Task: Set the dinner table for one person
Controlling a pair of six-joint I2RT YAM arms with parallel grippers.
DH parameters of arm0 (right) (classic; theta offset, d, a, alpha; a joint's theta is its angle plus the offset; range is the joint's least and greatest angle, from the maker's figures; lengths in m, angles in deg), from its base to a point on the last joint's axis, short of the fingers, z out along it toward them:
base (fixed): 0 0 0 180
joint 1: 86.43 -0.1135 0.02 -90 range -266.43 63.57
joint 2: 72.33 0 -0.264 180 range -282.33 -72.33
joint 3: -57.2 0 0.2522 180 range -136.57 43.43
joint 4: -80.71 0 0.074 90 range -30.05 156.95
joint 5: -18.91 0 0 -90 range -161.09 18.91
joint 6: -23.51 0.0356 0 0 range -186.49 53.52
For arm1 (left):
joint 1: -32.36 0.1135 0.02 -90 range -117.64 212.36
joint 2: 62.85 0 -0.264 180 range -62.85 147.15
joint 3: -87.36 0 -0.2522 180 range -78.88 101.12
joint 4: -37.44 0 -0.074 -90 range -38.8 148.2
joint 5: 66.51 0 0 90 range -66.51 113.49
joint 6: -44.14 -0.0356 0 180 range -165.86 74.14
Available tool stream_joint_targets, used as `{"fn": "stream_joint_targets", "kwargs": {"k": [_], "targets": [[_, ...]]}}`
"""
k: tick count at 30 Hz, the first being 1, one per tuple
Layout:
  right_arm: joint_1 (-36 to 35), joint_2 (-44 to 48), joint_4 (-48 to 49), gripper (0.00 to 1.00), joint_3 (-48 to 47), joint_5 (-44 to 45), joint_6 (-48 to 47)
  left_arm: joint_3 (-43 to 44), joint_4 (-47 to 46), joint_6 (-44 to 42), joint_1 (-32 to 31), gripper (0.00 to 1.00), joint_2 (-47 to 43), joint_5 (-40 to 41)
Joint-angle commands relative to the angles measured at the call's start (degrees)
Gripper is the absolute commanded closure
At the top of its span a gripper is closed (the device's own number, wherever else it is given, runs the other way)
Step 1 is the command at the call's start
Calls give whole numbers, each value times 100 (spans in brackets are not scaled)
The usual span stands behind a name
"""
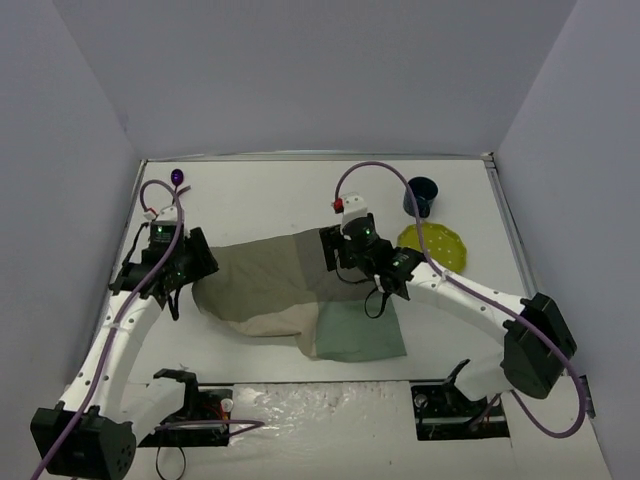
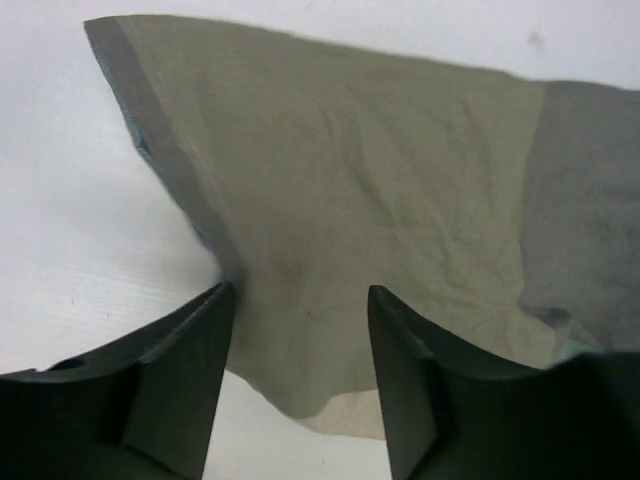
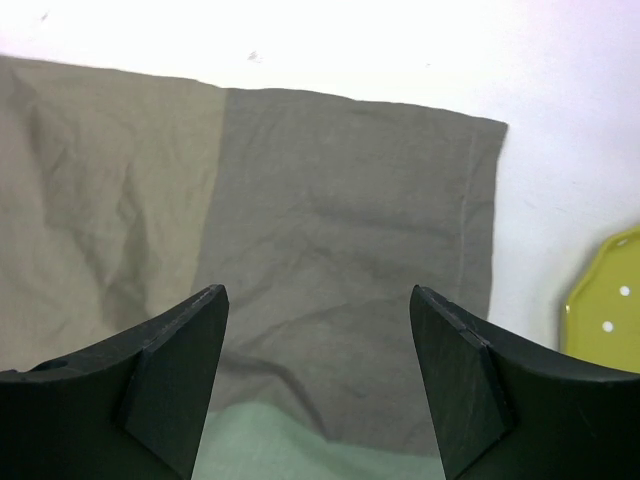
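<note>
Your left claw (image 2: 297, 290) hangs spread over the rumpled left edge of the cloth (image 1: 290, 290), your right claw (image 3: 318, 290) spread above its far right corner, neither pinching anything. The cloth lies skewed in the middle of the table (image 1: 270, 195): spreading looks unfinished, so next you need an edge grip and a flat pull. Beyond, right, plate (image 1: 433, 246) and cup (image 1: 421, 195) wait. A purple speck (image 1: 177, 177) far left is too small to name.

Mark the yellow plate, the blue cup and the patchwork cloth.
yellow plate (image 1: 440, 244): top view, its dotted centre.
blue cup (image 1: 423, 192): top view, its open mouth.
patchwork cloth (image 1: 265, 280): top view, its olive panel.
</note>
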Motion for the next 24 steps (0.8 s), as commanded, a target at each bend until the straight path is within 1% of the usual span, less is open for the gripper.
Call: {"fn": "stream_joint_targets", "kwargs": {"k": [1, 4, 6, 10, 12, 15, 21, 24], "targets": [[810, -327, 128, 30, -639, -973, 144, 20, -88, 90, 183, 26, 2, 371], [1081, -954, 12, 28, -1258, -1106, -93, 164, -200, 92, 368, 14, 260, 662], [1318, -1288, 3, 27, -1542, -1235, -169, 225, -335, 159, 522, 9, 460, 754], [1731, -1836, -6, 22, -1946, -1663, -305, 237, -748, 238, 786, 6, 909, 781], [1900, -2271, -17, 18, -2196, -1738, -463, 299, -1038, 238, 1154, 5, 1326, 479], [2034, -2716, -40, 14, -2429, -1810, -743, 503, -1270, 145, 1417, 5, 1881, 304], [2188, -3227, -58, 13, -2634, -2103, -1250, 780, -1586, -135, 1879, 5, 2806, -142], [2239, -3370, -60, 13, -2686, -2142, -1445, 902, -1632, -275, 1991, 5, 3030, -311]]}}
